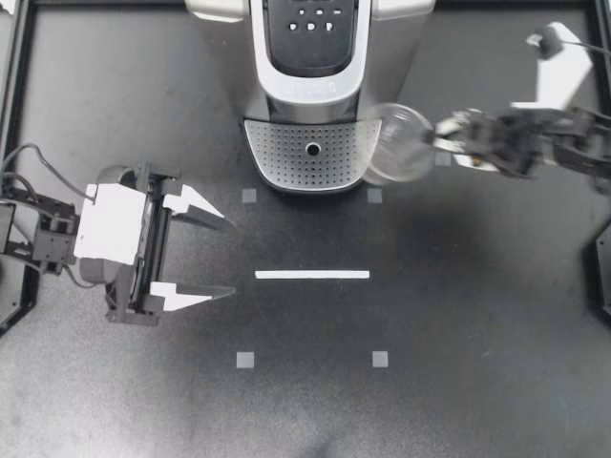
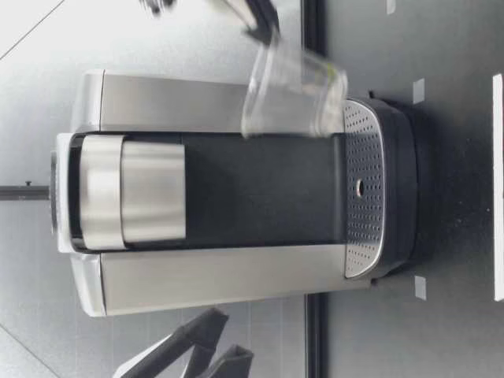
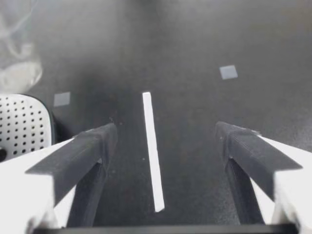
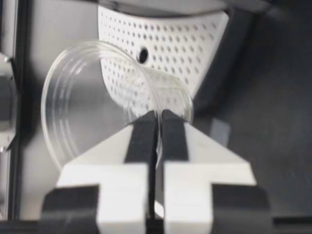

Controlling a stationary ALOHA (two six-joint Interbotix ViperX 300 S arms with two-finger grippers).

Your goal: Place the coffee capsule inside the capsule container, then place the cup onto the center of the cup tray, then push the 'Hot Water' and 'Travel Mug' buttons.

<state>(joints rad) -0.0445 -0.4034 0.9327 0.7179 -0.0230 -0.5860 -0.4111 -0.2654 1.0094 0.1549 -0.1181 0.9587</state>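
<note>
My right gripper [image 1: 437, 138] is shut on the rim wall of a clear plastic cup [image 1: 396, 143]. It holds the cup in the air at the right edge of the perforated cup tray [image 1: 286, 157]. In the right wrist view its fingers [image 4: 144, 131] pinch the cup [image 4: 92, 112] with the tray [image 4: 170, 48] ahead. The low view shows the cup [image 2: 295, 90] nearly upright, slightly tilted, its base about level with the tray [image 2: 358, 157]. My left gripper [image 1: 230, 258] stands open over the table's left, holding nothing [image 3: 165, 130]. No capsule shows.
The coffee machine [image 1: 310, 48] stands at the back centre, with its buttons [image 1: 313, 19] on top. A white tape line [image 1: 312, 275] and small grey squares [image 1: 245, 360] mark the dark table in front of it.
</note>
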